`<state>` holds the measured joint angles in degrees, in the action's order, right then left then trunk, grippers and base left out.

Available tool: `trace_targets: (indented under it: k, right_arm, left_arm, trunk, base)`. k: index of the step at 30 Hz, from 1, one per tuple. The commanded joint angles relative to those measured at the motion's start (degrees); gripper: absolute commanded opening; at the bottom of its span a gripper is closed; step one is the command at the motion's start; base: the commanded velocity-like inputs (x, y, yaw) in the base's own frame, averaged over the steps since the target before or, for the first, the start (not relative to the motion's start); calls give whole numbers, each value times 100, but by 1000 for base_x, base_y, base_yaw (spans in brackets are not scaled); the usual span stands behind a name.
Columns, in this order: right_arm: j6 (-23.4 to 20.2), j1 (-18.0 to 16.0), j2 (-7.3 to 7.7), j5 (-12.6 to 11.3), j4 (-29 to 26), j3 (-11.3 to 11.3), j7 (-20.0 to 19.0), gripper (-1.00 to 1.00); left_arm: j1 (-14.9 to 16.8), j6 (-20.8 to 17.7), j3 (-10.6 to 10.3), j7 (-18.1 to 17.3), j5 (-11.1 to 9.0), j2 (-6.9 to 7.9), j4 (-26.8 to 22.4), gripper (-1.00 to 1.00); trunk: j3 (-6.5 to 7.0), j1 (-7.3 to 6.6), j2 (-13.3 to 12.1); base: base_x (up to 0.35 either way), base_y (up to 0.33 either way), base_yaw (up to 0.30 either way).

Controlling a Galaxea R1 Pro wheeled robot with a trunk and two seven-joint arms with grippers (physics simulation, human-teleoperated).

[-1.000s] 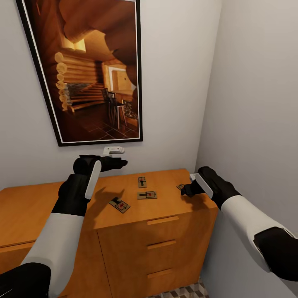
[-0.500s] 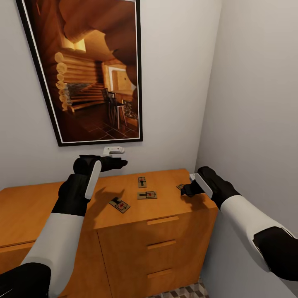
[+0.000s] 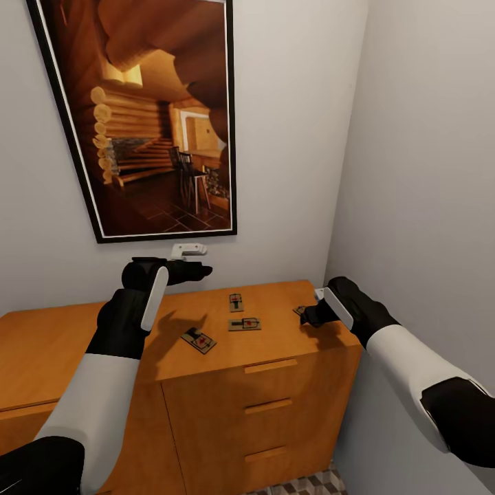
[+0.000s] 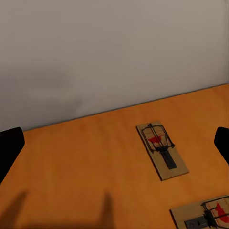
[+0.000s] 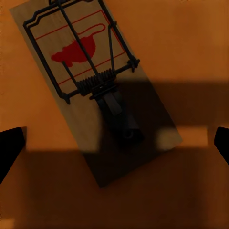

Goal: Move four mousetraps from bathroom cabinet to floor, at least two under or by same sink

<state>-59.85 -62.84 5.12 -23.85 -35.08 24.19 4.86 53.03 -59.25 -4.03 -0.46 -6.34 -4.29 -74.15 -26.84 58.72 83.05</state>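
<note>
Hovering low over the cabinet (image 3: 275, 357) top near its far right corner, the right gripper (image 3: 307, 315) has its jaws spread wide, with one mousetrap (image 5: 93, 86) flat on the wood directly beneath them and not touched. The left gripper (image 3: 199, 270) hangs higher near the wall, fingers (image 4: 9, 148) wide apart; ahead of it lie a second trap (image 4: 162, 150) and a third trap (image 4: 205, 217), with a fourth trap (image 3: 199, 339) nearer the front edge.
</note>
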Motion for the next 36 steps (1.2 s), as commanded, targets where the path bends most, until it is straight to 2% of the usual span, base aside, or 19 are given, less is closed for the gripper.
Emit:
trace_targets:
  k: [1,22,23,36]
  right_arm:
    - [-15,0,6,-194,58,42,39,100]
    - [-15,-9,8,-187,75,42,42,100]
    - [-15,-9,8,-186,76,42,42,-100]
    - [-15,-9,15,-173,81,42,33,-100]
  left_arm:
    - [6,-25,3,6,-22,-1,-3,100]
    - [6,-25,2,7,-60,-1,-8,100]
    - [6,-25,3,6,-60,-1,-7,100]
    - [6,-25,0,4,-60,-1,-4,100]
  trunk:
    - [-9,0,3]
    - [-9,0,3]
    - [-9,0,3]
    - [-9,0,3]
  base:
    - [0,0,0]
    - [0,0,0]
    - [0,0,0]
    - [0,0,0]
